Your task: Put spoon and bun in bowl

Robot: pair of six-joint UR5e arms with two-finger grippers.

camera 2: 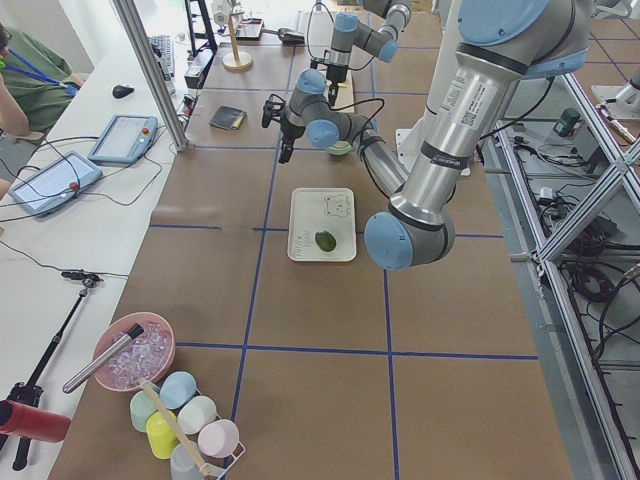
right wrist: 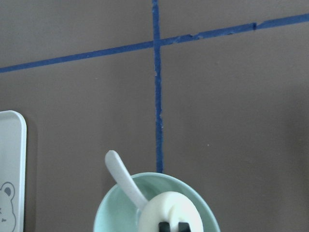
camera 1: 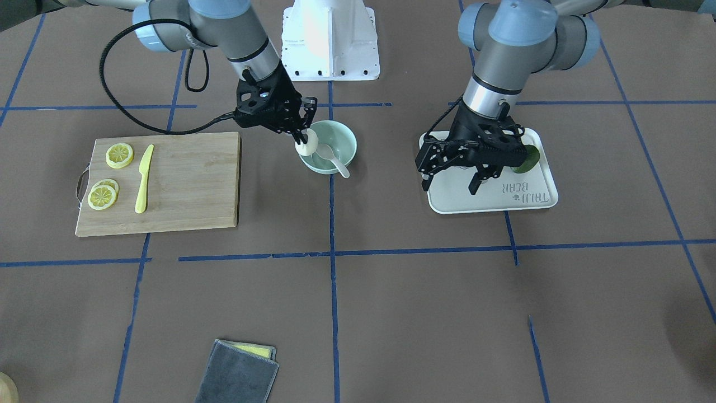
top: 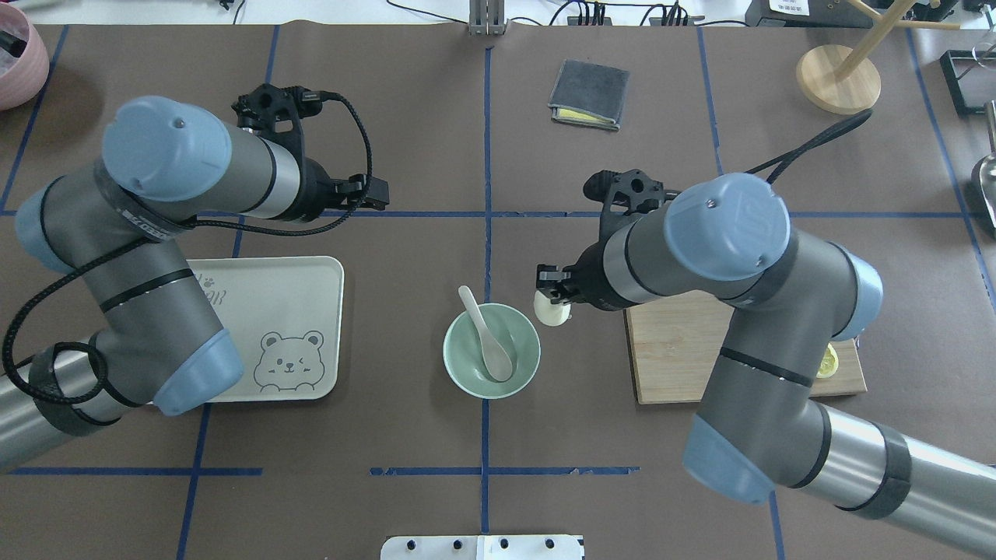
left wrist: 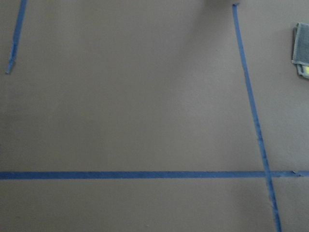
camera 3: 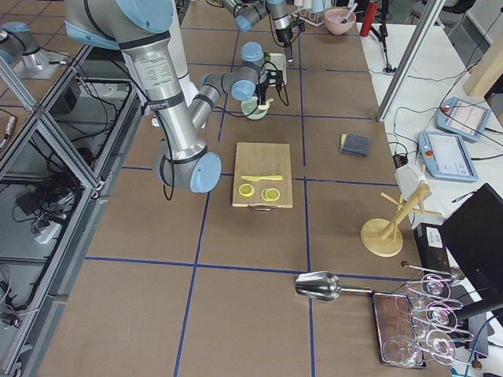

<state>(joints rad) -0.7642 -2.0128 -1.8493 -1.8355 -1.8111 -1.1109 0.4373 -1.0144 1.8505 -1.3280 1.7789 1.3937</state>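
Note:
The pale mint-green bowl [camera 1: 342, 132] [top: 467, 375] stands at the table's middle. The beige-white spoon [camera 1: 334, 160] [top: 488, 336] lies in it, handle over the rim. My right gripper [camera 1: 302, 139] is shut on the white bun [camera 1: 306, 146] [top: 552, 309] and holds it just above the bowl's rim on the cutting-board side. In the right wrist view the bun [right wrist: 171, 210] hangs over the bowl [right wrist: 108, 212], beside the spoon [right wrist: 125, 180]. My left gripper [camera 1: 450, 186] is open and empty, above the bare table past the white tray's edge.
A wooden cutting board [camera 1: 190, 184] with lemon slices [camera 1: 120, 155] and a yellow knife [camera 1: 144, 179] lies on the right arm's side. A green fruit [camera 1: 527, 159] sits on the tray. A grey cloth [camera 1: 238, 372] lies at the far edge.

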